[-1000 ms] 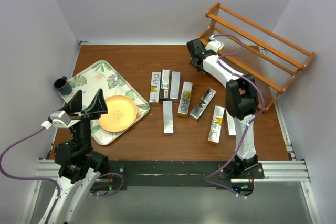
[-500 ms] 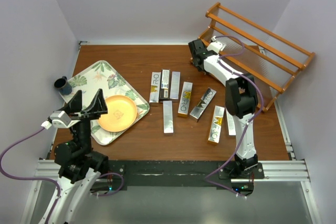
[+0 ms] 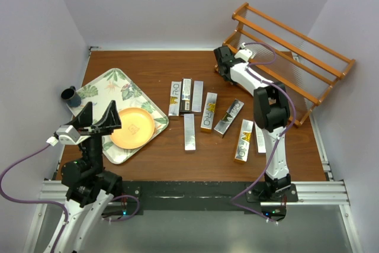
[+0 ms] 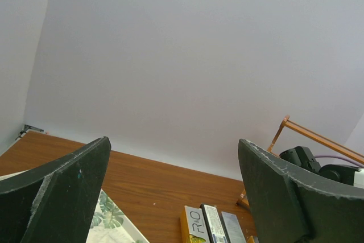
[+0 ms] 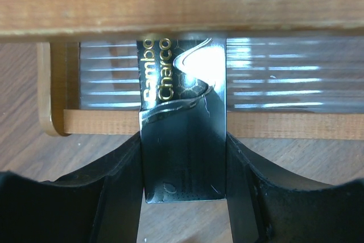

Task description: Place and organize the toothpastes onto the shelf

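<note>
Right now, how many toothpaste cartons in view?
9 toothpastes. Three side by side, centre; one nearer; two right of those; two by the right arm and, partly hidden; ninth carton in the right gripper at the shelf. Arm may hide others.

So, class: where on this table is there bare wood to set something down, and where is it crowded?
Bare table runs along the far wall, between the leaf tray and the shelf. Another bare strip lies at the near edge, in front of the toothpastes. The middle is crowded with them.
</note>
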Robot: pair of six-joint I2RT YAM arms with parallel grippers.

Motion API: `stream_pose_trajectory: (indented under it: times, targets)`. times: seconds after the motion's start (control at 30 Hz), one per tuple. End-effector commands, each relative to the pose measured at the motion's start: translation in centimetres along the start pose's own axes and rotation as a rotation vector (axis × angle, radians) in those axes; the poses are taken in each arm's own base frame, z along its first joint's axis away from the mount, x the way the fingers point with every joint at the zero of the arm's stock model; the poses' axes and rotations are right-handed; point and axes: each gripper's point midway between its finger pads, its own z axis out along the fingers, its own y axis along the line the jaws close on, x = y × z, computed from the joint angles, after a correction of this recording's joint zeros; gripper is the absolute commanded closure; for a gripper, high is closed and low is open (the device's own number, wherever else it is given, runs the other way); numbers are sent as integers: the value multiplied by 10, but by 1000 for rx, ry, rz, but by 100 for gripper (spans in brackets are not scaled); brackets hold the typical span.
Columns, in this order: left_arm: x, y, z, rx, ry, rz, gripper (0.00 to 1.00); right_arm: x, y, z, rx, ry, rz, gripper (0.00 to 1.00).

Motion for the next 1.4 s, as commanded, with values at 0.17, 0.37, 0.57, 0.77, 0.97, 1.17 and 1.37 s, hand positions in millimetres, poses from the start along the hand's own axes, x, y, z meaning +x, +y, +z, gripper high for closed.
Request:
stream_pose_trajectory:
  times: [0.17,0.37,0.57,0.77,0.97,1.17,1.37]
  targets:
    - [-19,-5,0,11,-47,-30,0,-26,8,-2,-25,-75,97,40]
    - [-19,-5,0,13,-47,-33,0,-24,10,-2,-37,-62,96,37]
    - [-18,-6,0,16,-45,-33,0,-19,5,-5,-41,-48,84,37]
    - [-19,-6,0,17,-46,-33,0,-12,0,-2,-24,-35,76,39]
    - [-19,-6,0,17,-46,-33,0,-14,-1,-5,-30,-48,72,44]
    - [-20,-7,0,19,-47,-34,0,-31,1,-12,-27,-91,73,55]
    - [-18,-7,0,20,-42,-33,0,-42,3,-13,-8,-119,78,56]
